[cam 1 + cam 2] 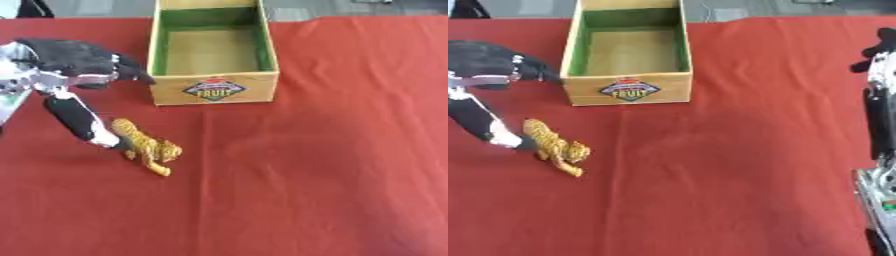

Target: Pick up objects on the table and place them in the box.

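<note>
A small yellow toy tiger (149,147) with dark stripes lies on the red tablecloth (332,150), left of centre and in front of the box. My left hand (70,60) comes in from the left edge, black and open. One long digit (77,117) reaches down, and its dark tip hovers by the tiger's rear end. The other fingers (131,70) point right toward the box's left wall and hold nothing. The wooden box (214,80), green-lined with a "FRUIT" label on its front, stands at the top centre and looks empty. My right hand (881,45) shows at the right edge, far from the tiger.
The red cloth runs across the whole table, and grey floor shows beyond its far edge. My right arm (878,125) runs down the right edge of the right eye view, with silver and green hardware (878,200) below it.
</note>
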You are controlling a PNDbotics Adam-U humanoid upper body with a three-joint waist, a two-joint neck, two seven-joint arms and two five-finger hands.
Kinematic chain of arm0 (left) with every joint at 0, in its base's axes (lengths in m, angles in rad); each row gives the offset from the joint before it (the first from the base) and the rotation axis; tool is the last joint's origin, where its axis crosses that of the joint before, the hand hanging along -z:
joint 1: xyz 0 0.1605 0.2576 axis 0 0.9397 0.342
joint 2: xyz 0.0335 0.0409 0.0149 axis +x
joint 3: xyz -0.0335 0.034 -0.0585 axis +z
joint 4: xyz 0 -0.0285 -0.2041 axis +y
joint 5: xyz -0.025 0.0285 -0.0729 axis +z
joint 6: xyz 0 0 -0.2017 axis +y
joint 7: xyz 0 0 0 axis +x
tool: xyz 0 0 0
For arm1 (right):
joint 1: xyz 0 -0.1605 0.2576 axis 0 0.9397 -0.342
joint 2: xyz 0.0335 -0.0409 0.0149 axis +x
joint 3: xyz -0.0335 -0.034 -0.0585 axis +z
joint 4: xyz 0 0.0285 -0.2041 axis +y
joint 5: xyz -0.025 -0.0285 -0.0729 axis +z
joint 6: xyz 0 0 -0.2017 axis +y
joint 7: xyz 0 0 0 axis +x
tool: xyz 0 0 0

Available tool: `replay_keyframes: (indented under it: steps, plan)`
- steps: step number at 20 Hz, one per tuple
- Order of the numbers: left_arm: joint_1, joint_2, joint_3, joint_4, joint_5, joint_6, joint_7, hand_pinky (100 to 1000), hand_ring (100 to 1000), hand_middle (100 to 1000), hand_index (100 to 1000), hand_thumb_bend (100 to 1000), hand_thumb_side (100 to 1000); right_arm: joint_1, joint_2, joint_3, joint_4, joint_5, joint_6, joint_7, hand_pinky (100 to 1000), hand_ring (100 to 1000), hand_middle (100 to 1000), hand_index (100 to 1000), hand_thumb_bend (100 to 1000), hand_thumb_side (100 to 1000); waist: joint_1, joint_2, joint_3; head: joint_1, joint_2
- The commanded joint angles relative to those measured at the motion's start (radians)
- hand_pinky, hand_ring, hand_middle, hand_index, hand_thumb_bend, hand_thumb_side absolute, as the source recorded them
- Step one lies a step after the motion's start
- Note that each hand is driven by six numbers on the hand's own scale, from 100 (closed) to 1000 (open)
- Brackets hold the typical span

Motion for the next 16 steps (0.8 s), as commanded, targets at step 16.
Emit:
replay_keyframes:
  steps: [16]
  plan:
    - [0.002, 0.015, -0.040, 0.079, -0.081, -0.140, -0.086, 837, 859, 850, 962, 463, 543, -0.008, -0.003, 0.001, -0.020, -0.007, 0.001, -0.001, 815, 498, 512, 721, 100, 697, 0.000, -0.008, -0.007, 0.003, -0.017]
